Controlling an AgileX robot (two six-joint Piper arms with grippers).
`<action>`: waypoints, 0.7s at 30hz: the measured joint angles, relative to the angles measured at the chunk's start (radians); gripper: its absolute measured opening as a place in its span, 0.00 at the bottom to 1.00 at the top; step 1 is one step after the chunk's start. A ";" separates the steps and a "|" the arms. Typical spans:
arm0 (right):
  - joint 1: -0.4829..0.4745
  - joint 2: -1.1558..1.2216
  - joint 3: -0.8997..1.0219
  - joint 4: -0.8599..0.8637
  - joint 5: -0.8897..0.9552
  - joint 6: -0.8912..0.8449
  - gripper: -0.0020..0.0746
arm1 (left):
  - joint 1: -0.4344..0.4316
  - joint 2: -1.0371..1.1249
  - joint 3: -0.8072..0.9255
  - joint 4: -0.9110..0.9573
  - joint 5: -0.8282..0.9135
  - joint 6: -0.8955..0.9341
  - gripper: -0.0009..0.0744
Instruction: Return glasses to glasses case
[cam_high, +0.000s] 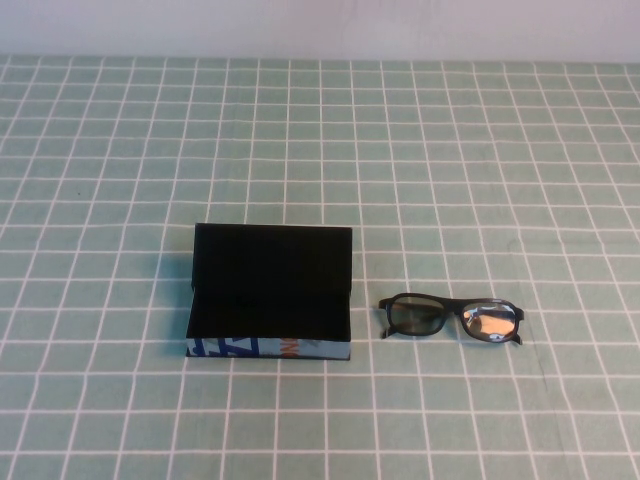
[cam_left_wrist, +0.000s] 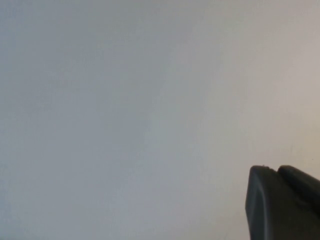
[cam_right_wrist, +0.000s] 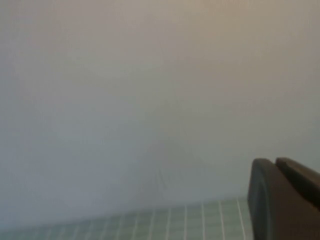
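You have the case (cam_high: 270, 295) sitting open on the desk (cam_high: 480, 150), lid standing up at the back, printed front facing you, nothing visible inside it. The glasses (cam_high: 450, 318) lie just beside it on the robot's right, apart from it, front frame facing you; whether the arms are folded is hard to make out. Neither arm appears in the high view. The left gripper (cam_left_wrist: 285, 202) shows only as a dark edge in its wrist view, aimed at a blank wall, and the right gripper (cam_right_wrist: 285, 197) likewise, with a strip of the desk below it; both sets of fingers are shut, and neither holds anything you can see. The task has not begun. The right arm is probably the natural one for the pick. Watch the thin frame: a pinch off-centre or on a lens could let it twist or slip. The glasses look only slightly narrower than the case, so a skewed drop may leave them perched on the rim, and a nudge could shift the light case.
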 joint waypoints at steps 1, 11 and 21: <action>0.000 0.043 -0.012 -0.008 0.051 0.000 0.01 | 0.000 0.021 -0.005 0.000 0.048 -0.002 0.01; 0.024 0.310 -0.022 -0.029 0.233 -0.111 0.01 | 0.000 0.134 -0.005 0.024 0.454 0.006 0.01; 0.163 0.684 -0.172 -0.025 0.598 -0.448 0.01 | 0.000 0.136 -0.005 0.026 0.567 0.010 0.01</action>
